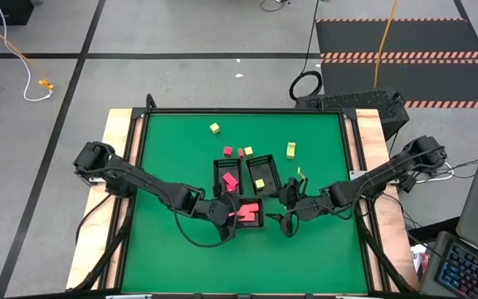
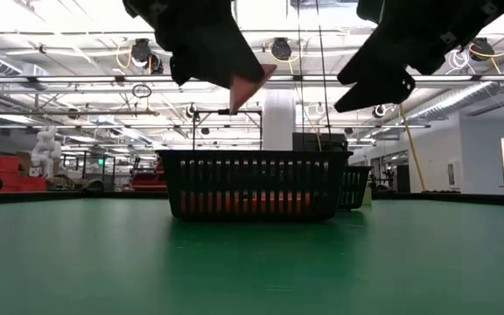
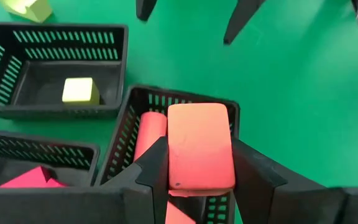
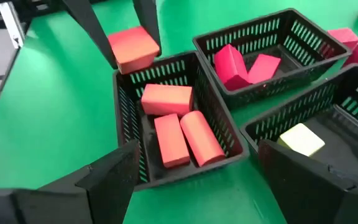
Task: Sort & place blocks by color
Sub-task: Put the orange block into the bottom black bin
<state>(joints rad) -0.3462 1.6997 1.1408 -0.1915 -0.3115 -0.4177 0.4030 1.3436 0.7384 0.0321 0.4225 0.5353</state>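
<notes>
Three red blocks [image 4: 179, 127] lie in the near tray [image 4: 126, 124]; the left gripper [image 3: 197, 171] clamps a fourth [image 3: 199, 146] above its 9 o'clock rim. Right gripper [image 4: 194, 177] gapes wide at 3 o'clock.

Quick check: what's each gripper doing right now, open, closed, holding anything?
Left gripper: closed on a red block, above the near tray that already holds red blocks.
Right gripper: open, empty, beside that tray.
</notes>
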